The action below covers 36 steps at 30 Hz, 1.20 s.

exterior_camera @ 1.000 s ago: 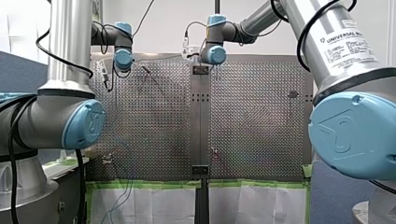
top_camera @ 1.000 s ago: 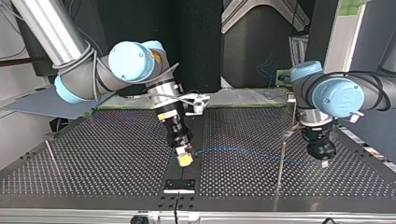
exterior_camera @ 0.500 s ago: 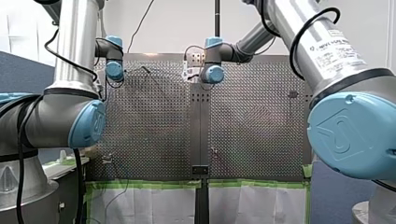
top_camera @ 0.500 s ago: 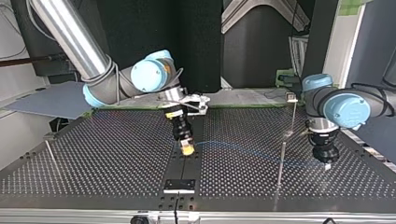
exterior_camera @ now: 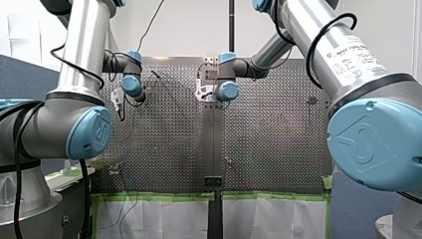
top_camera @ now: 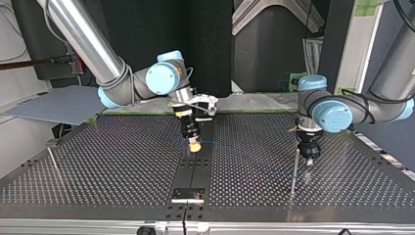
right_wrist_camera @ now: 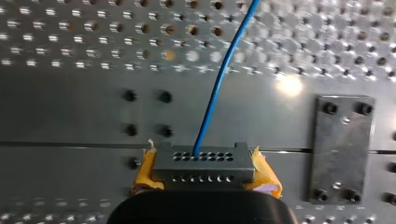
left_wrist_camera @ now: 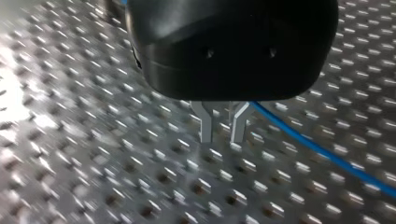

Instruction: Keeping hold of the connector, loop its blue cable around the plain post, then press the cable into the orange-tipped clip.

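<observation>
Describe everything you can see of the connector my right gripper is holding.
The connector is a small grey, metal-looking rectangular block with two rows of small holes on its face. It is clamped at both ends by the yellow pads of my right gripper, above a plain strip of the table. The blue cable leaves its upper row.

Top view: R gripper (top_camera: 195, 147) mid-table w/ connector (right_wrist_camera: 203, 163). Cable (top_camera: 244, 156) runs right to L gripper (top_camera: 309, 160), just beside post (top_camera: 294, 171). Plate (top_camera: 188, 195) nearer cam, by table (top_camera: 98, 176) edge.
</observation>
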Each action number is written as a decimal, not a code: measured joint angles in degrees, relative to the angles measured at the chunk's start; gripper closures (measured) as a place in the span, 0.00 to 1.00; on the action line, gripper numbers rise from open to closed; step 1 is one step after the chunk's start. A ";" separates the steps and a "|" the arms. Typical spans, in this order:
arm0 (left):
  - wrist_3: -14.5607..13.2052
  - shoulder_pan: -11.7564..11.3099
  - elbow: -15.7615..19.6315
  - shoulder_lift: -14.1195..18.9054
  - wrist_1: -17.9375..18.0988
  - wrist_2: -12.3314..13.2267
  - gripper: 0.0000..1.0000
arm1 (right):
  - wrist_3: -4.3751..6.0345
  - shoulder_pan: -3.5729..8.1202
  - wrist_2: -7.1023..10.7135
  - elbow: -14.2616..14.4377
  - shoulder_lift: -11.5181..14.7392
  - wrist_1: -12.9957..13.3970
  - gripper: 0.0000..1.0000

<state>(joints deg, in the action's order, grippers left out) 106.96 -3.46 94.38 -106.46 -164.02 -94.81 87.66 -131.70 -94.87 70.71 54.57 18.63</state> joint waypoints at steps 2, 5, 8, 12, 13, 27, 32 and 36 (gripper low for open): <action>-0.10 0.03 0.25 -0.15 -0.41 -0.98 0.00 | -0.18 -0.20 -0.20 0.87 -0.01 0.24 1.00; -0.60 0.43 0.40 -0.08 -1.15 -2.37 0.00 | -0.28 -0.43 -0.40 2.29 -0.09 1.00 1.00; -0.47 0.64 0.43 -0.09 -0.78 -4.00 0.00 | -0.47 -0.80 -0.60 3.68 -0.70 1.47 1.00; 1.05 0.34 0.43 -0.11 0.93 -5.30 0.00 | -1.08 -1.58 -1.60 5.46 -2.52 2.20 1.00; 1.47 0.24 0.43 -0.14 1.35 -5.19 0.00 | -1.12 -1.75 -1.89 5.88 -2.97 2.53 1.00; 5.32 0.17 0.43 -3.61 3.23 -0.84 0.00 | -0.15 -2.96 -3.95 8.07 -11.01 7.10 1.00; 5.56 0.11 0.43 -3.92 3.18 -0.65 0.00 | 0.07 -3.62 -4.92 8.09 -14.14 8.27 1.00; 5.61 0.21 0.43 -3.93 3.11 -0.58 0.00 | 0.82 -4.11 -6.26 8.09 -16.68 9.76 1.00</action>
<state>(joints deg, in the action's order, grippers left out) 112.57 -3.25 94.81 -110.39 -160.91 -95.40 88.49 -135.82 -101.13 78.80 37.89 28.38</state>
